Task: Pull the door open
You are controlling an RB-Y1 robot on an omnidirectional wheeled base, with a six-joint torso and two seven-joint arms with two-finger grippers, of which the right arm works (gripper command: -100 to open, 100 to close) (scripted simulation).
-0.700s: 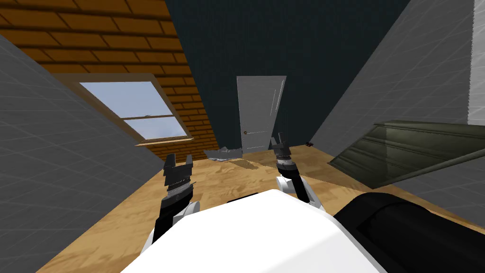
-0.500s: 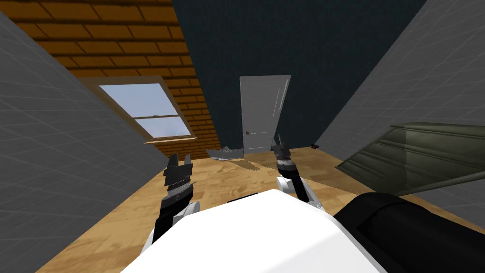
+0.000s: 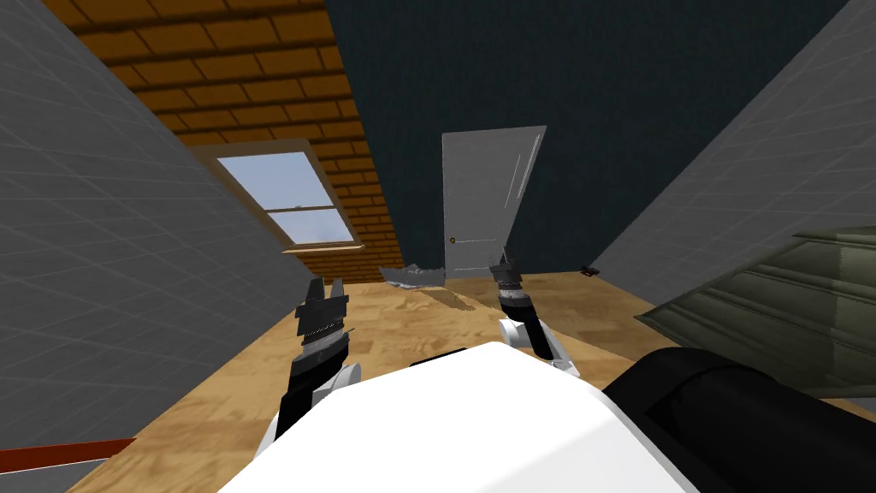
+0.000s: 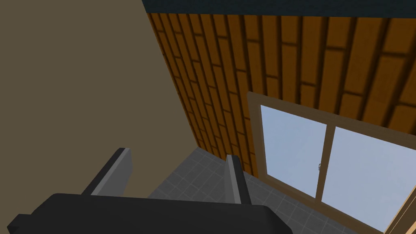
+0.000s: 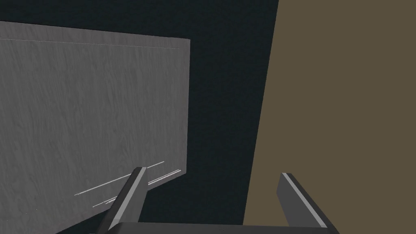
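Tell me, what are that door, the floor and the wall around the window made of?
Door: grey-painted or stained wood, probably; faint grain shows close up. Floor: pale wood with blotchy grain, matte. Wall around the window: orange-brown brick, going by staggered dark joints.

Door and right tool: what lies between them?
Nothing stands there; the head view shows bare wooden floor between the right tool and the grey door.

No readable text, labels, numbers or signs on anything.
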